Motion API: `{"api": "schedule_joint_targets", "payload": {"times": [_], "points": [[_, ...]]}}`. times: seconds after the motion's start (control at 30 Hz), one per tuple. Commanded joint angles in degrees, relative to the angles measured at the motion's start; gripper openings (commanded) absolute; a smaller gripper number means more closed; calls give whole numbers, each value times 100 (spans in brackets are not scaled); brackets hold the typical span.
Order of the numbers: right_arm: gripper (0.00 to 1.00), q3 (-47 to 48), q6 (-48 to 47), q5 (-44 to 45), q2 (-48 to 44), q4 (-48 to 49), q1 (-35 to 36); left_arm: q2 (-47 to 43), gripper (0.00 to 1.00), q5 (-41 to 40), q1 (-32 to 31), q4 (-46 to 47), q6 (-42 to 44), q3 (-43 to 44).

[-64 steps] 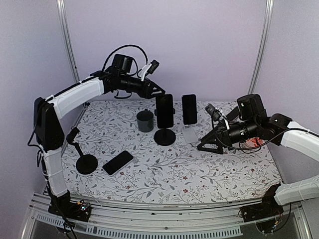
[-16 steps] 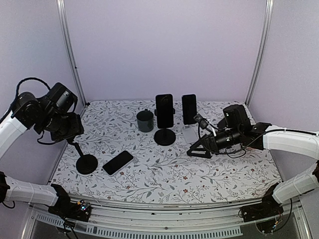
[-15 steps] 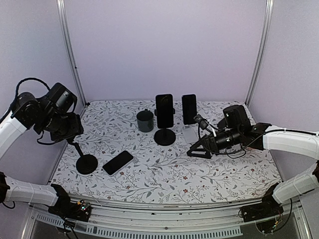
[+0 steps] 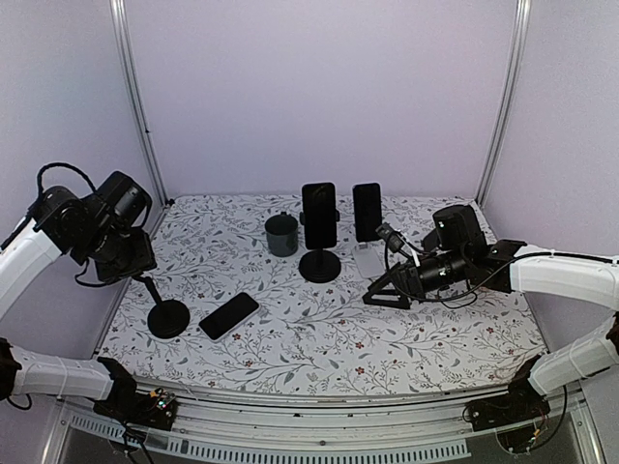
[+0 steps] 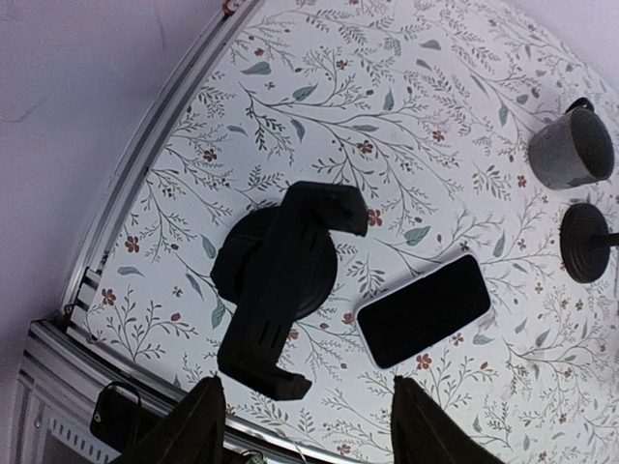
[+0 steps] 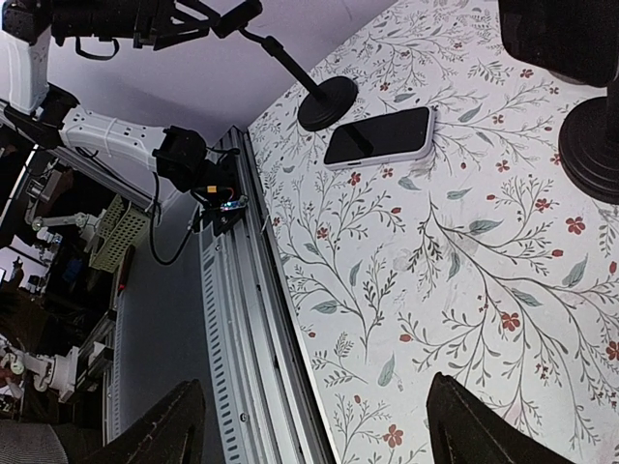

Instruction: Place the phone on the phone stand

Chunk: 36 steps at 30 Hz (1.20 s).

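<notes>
Hovering over the empty phone stand [image 5: 276, 280], the left gripper [image 5: 305, 406] is part open and holds nothing, with the phone [image 5: 423, 311] lying flat just beside the stand below it, not yet picked up.

I'm running this from afar, and it reads as a robot lab cell. Plain lilac walls [image 4: 319, 87] and metal posts [image 4: 132, 97] box in a tabletop [image 4: 387, 348] under a floral cloth, with a phone [image 4: 229, 315] and a stand [image 4: 168, 317] set on it. My arms [image 4: 566, 266] are bolted to a slotted aluminium rail [image 4: 319, 425]. Beyond the edge, the right wrist view catches a green crate [image 6: 114, 232], cables and cluttered gear.
</notes>
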Motion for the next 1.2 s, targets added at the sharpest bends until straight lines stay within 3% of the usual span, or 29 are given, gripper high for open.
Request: {"api": "schedule_joint_targets", "payload": {"times": [0.0, 0.33, 0.57, 0.67, 0.83, 1.17], "points": [[81, -40, 25, -83, 3, 161, 4, -73, 59, 4, 254, 20, 11, -170], [81, -34, 69, -90, 65, 231, 6, -95, 51, 326, 686, 795, 480, -586], [81, -12, 51, -100, 113, 199, 5, -95, 33, 421, 755, 932, 514, -634], [81, -13, 39, -109, 126, 192, 6, -92, 15, 424, 769, 969, 539, -638], [81, -3, 4, -109, 134, 147, 8, -37, 0, 363, 777, 1013, 631, -478], [81, 187, -27, -126, 146, 55, 6, 328, 0, 438, 771, 1670, 1823, 531]]}}
